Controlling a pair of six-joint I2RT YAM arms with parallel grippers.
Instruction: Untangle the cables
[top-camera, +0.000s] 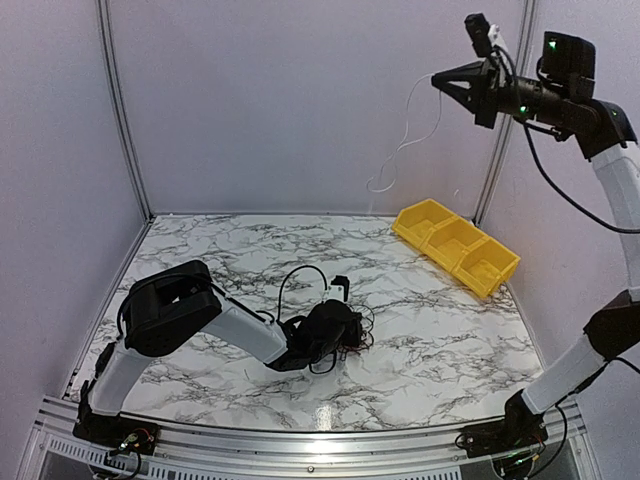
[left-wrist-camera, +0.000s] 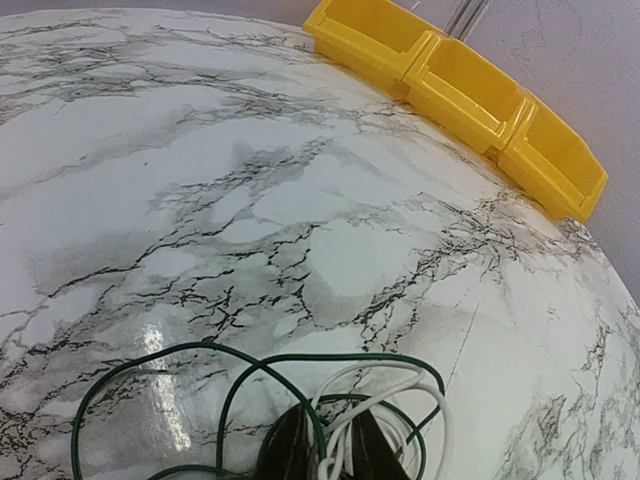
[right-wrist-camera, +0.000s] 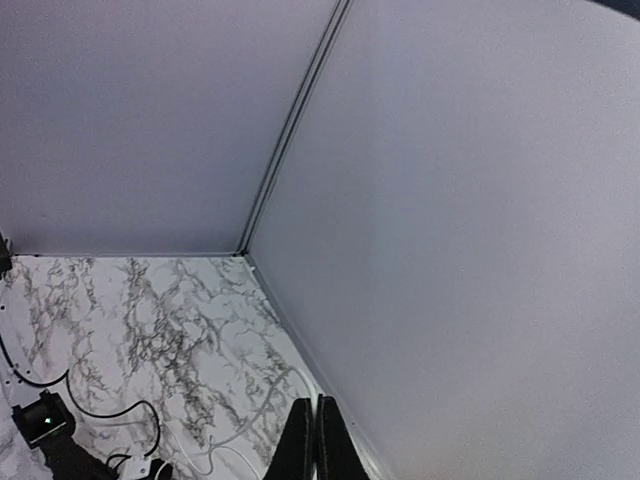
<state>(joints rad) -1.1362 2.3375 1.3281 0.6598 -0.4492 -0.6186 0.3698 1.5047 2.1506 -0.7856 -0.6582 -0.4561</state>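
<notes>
Overhead, white cable (top-camera: 410, 125) hangs vertically from right gripper (top-camera: 437, 80).

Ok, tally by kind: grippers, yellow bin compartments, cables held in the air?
Grippers: 2 (left gripper, right gripper)
Compartments in the yellow bin: 3
Cables in the air: 1, white cable from the right gripper
Total: 6

The lower edge cuts off the fingers (left-wrist-camera: 285, 450) of the left gripper (left-wrist-camera: 332, 420) and the cables (left-wrist-camera: 345, 405) looped around them, leaving its hold unclear, while the white cable (top-camera: 405, 145) vanishes between the pressed-together, cropped fingers of the right gripper (right-wrist-camera: 314, 405).
</notes>
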